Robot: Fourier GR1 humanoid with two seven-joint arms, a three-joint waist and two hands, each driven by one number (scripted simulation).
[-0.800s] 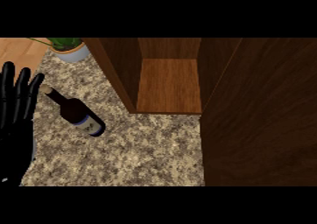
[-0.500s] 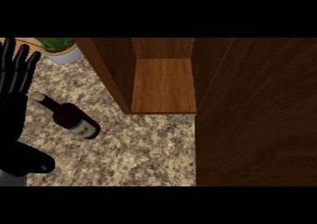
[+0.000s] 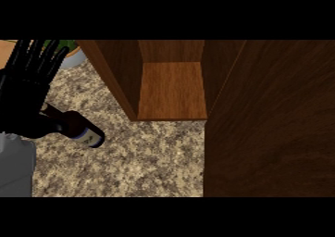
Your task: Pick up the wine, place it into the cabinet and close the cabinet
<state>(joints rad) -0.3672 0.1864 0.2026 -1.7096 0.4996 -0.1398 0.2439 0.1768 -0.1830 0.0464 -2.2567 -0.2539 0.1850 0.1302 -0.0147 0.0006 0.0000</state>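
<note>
The wine bottle (image 3: 83, 129) is dark with a pale label and stands upright on the speckled counter (image 3: 143, 157), left of the cabinet. My left hand (image 3: 23, 99) is over the bottle's neck end and hides it. Its fingers (image 3: 35, 58) point straight up the view, and its thumb lies beside the bottle's shoulder. The hand is open. The wooden cabinet (image 3: 174, 90) stands open, showing its bare shelf. Its door (image 3: 276, 120) is swung out along the right side. My right hand does not show.
A potted plant (image 3: 73, 52) in a pale pot stands at the top left, just beyond my fingertips. My grey left forearm (image 3: 13, 166) fills the lower left corner. The cabinet's left wall (image 3: 115, 78) rises beside the bottle.
My left hand has moved right and further into view, from beside the bottle to over its neck. The forearm now shows at the lower left. The bottle has stayed standing in place.
</note>
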